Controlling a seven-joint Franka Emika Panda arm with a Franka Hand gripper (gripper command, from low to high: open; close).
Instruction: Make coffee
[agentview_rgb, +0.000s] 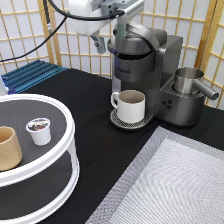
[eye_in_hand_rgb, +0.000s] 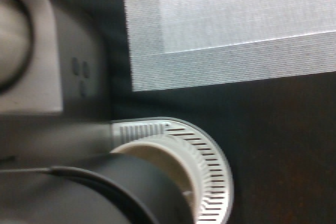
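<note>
The coffee pod, small and white with a dark foil top, stands on the top shelf of a round white rack at the exterior view's left, far from the gripper. A white handled mug stands on the drip tray of the grey coffee machine. My gripper hangs at the exterior view's top, just above and left of the machine's head. It is open and holds nothing. The wrist view looks down on the slotted drip tray beside the machine's dark head.
A tan handleless cup stands on the rack near the pod. A metal jug sits on the machine's right side. A grey mat lies at the bottom right and also shows in the wrist view. A blue rack is at the back left.
</note>
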